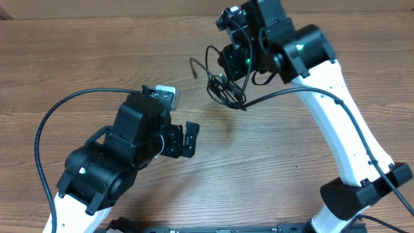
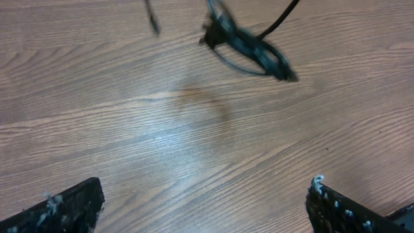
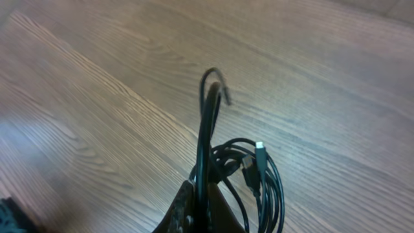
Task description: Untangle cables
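Note:
The cables (image 1: 224,88) are a small tangled black bundle hanging just below my right gripper (image 1: 229,75) at the back centre, and they cast a faint shadow on the wood. In the right wrist view, the right gripper (image 3: 202,202) is shut on one strand, the coiled cables (image 3: 262,191) hang beside it, and a loose end (image 3: 218,79) arches upward. My left gripper (image 1: 194,140) stands open near the table's middle, nothing between its fingers. In the left wrist view, the cables (image 2: 249,48) lie far ahead of the left gripper (image 2: 204,208).
The wooden table (image 1: 90,58) fills all views. The right arm's thick black lead (image 1: 304,92) runs along its white link. The left arm's lead (image 1: 48,123) loops out to the left.

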